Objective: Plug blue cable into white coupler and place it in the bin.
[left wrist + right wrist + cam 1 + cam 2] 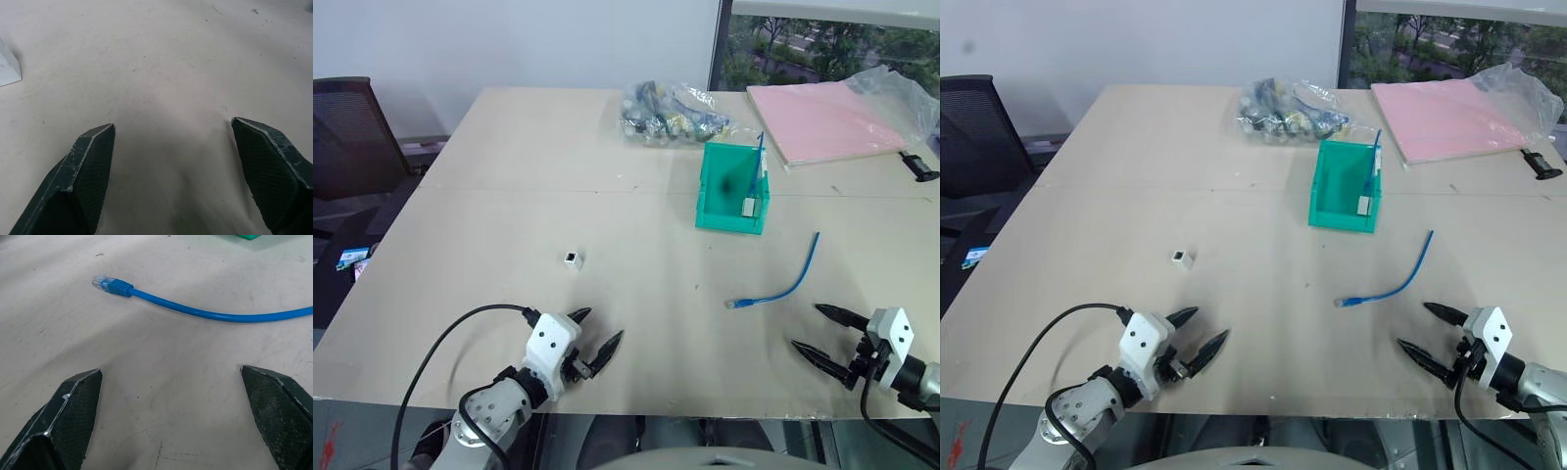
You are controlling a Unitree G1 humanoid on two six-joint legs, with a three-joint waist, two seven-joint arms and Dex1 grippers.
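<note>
The blue cable (781, 289) lies loose on the counter (509, 196) just ahead of the right pincer (821, 334), whose fingers stand wide apart and empty; thin and floppy, it looks best pinched on the stiff boot just behind its clear plug (100, 282). The white coupler (572, 259) sits ahead of the left pincer (595, 333), also spread and empty, and probably skids easily, being tiny and light. The bin (732, 188) stands farther off beyond both pincers.

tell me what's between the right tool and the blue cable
Nothing: bare tabletop separates the open right tool from the blue cable, as the right wrist view shows.
</note>
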